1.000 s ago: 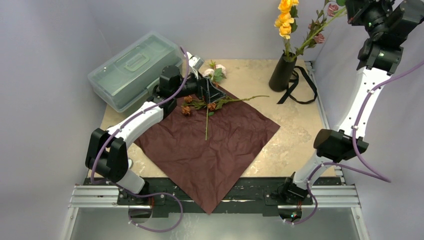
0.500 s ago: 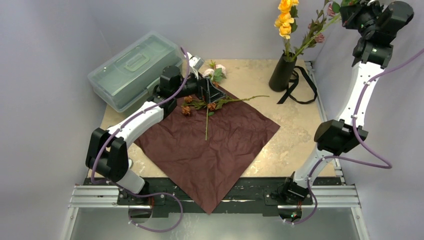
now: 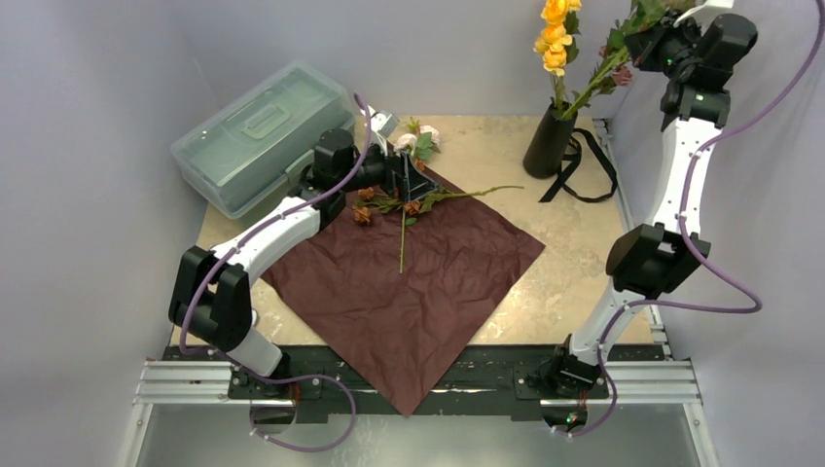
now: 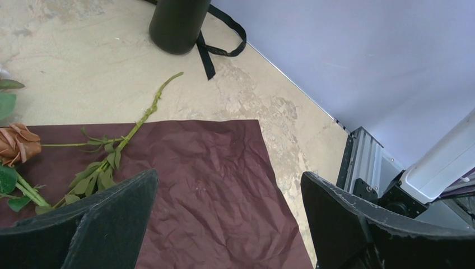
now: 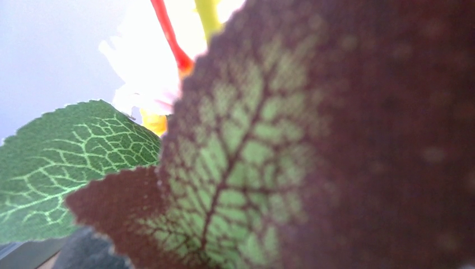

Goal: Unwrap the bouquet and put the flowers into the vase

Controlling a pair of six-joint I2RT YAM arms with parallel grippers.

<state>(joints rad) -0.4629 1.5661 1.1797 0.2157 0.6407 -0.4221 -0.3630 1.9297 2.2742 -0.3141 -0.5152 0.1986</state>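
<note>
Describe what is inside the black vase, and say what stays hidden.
Yellow flowers and a leafy stem with pink blooms rise from the vase. Its opaque black wall hides their lower ends, so how deep they sit cannot be seen.

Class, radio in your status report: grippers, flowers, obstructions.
Left gripper open over loose flowers on the paper. Right gripper shut on a stem leading down into the vase. Ribbon beside vase, not obstructing.

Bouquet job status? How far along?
Done: ribbon off beside the vase, maroon paper spread flat, yellow flowers in the vase. In hand: right gripper shut on a leafy stem angled toward the vase mouth. To do: loose flowers on the paper, by the open left gripper.
</note>
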